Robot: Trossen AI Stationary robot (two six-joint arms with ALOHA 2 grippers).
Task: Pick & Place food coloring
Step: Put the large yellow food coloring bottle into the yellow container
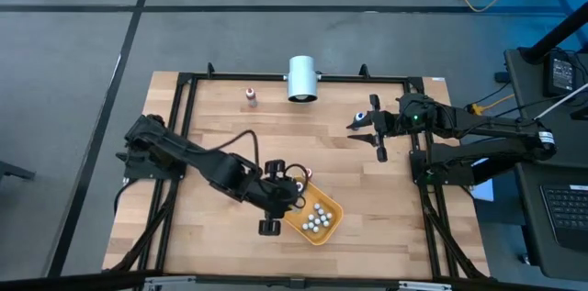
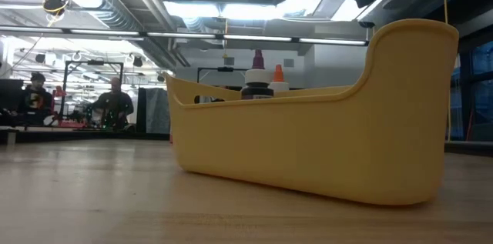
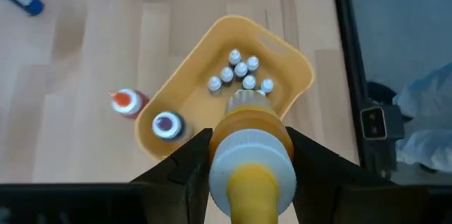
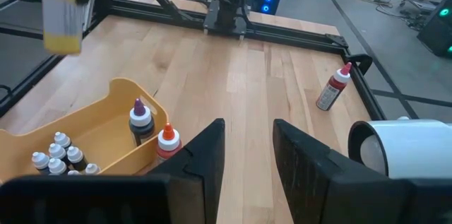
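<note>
While the wooden table (image 1: 211, 135) carries only a few things, we start with the white cylinder (image 1: 301, 78) lying at the far edge. Next comes the orange tray (image 1: 328, 227) near the front, holding a cluster of white-capped food coloring bottles (image 1: 317, 219), with a purple-topped bottle (image 4: 140, 120) at its end. An orange-topped bottle (image 4: 167, 139) stands just outside, touching the wall. A red-topped bottle (image 1: 251, 97) waits near the far edge.

Our left gripper (image 3: 247, 155) hovers over the tray, fingers clamped around a yellow bottle (image 3: 248, 155), cap toward the camera. Our right gripper (image 1: 372, 128) rests apart on the right, fingers slightly parted and holding nothing.

We judge these bottles light, stiff plastic, smooth and easy to tip. Gripping the body below the cap, squarely across its width, should hold best; the tapered tip would slip.
</note>
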